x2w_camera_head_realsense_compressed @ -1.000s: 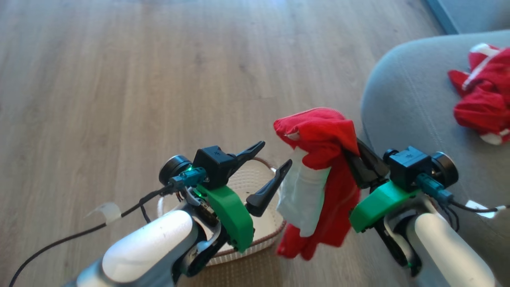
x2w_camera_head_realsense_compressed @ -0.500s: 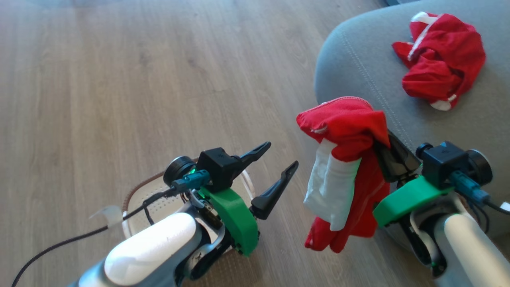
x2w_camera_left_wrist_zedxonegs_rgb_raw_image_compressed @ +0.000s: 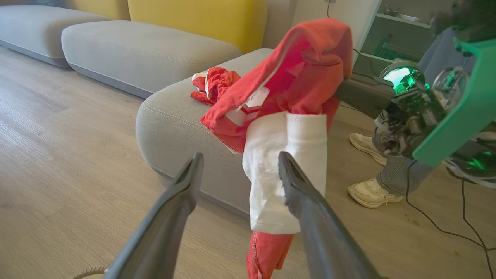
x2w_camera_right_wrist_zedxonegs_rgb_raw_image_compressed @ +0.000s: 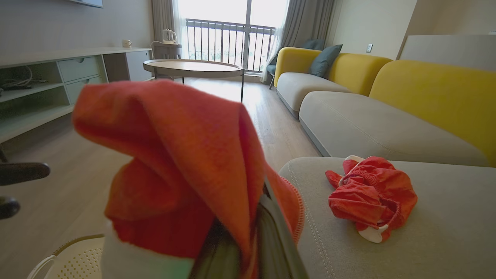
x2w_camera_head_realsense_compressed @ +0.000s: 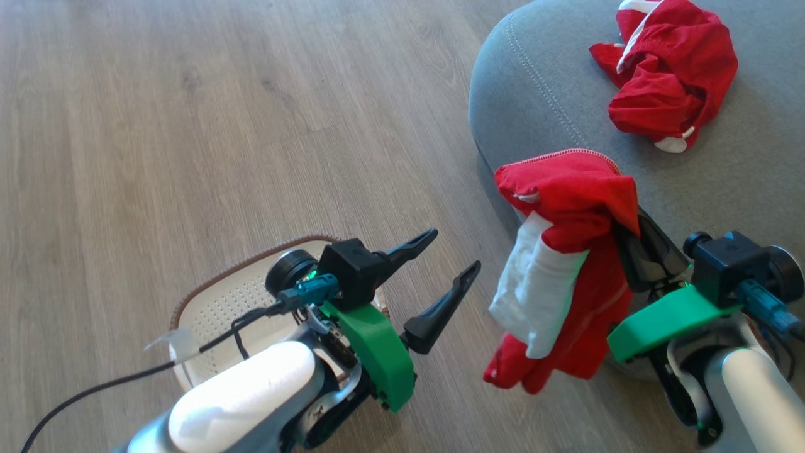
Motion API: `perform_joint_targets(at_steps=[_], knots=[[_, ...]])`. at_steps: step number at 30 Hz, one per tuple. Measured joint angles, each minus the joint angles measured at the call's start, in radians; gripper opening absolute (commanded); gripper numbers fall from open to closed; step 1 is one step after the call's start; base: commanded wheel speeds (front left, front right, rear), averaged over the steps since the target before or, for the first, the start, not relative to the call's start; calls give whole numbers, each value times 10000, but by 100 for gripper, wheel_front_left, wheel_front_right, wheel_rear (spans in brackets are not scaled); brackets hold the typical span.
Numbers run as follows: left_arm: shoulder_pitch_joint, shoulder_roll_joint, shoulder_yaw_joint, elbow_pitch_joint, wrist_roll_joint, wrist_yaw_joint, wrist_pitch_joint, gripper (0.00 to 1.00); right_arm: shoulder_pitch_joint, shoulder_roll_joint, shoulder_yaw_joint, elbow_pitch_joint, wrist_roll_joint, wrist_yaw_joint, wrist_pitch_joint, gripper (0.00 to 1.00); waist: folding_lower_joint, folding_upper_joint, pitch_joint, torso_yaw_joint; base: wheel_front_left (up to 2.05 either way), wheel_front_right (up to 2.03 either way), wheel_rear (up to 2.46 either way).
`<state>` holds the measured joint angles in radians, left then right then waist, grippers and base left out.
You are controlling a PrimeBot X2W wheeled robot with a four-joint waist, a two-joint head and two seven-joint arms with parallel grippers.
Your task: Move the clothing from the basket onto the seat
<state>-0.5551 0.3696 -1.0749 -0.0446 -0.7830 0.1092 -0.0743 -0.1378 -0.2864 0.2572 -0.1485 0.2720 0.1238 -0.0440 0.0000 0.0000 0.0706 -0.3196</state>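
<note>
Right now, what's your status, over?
Right pincer shut on clothing, hanging beside seat. Left pincer open, empty. Another red garment lies on seat.

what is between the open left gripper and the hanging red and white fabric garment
Nothing: in the head view a bare gap over wooden floor separates left gripper from garment.

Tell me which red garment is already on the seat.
The crumpled garment, lying loose on the grey seat. The other garment, with the white sleeve, hangs in the air from the right gripper.
</note>
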Motion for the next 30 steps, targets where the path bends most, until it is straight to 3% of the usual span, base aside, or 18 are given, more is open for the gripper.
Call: perform_joint_targets(at_steps=[13,17,30], knots=[[-25,107,-113,-224,42,-33,130,100,24,412,-389,-10,-169,0,-27,0,0,0,564,217,0,0,0],[-306,462,-100,-464,188,-42,305,100,-167,872,-654,150,-171,0,-163,0,0,0,1186,343,0,0,0],[-1357,1312,192,-1158,646,-288,675,100,-4081,1553,-2439,1085,-364,0,284,0,2,0,3399,728,0,0,0]])
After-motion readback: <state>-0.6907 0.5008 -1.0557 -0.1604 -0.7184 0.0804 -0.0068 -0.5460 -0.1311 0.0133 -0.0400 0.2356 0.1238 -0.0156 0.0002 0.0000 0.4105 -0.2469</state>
